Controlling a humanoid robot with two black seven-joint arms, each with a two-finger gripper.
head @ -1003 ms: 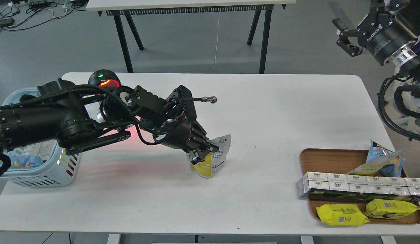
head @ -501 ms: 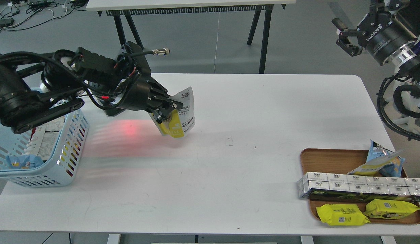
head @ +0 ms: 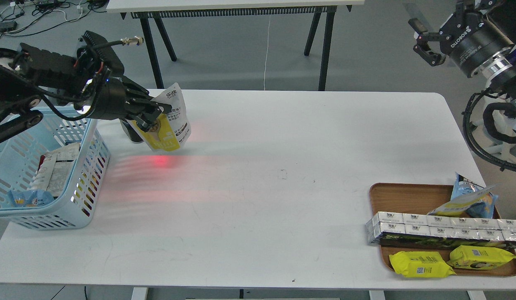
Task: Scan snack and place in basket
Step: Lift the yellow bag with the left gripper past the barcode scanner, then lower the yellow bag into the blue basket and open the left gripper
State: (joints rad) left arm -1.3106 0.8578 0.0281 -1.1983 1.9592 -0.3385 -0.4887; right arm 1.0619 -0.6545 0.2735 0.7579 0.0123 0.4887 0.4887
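Sitting on the wooden tray (head: 408, 192) at the right are two flat yellow packets (head: 420, 264), one blue bag, one yellow-and-white pouch and a row of white cartons (head: 441, 229) (exact number unclear). The left arm is reaching in from the left edge, its left gripper (head: 151, 115) slanting down and pinching one snack (head: 168, 125) — a yellow-and-white pouch, tilted, hanging above the table (head: 258, 200) just right of the basket (head: 81, 196). The right gripper (head: 422, 39) is hovering high at the right, fingers spread, holding nothing.
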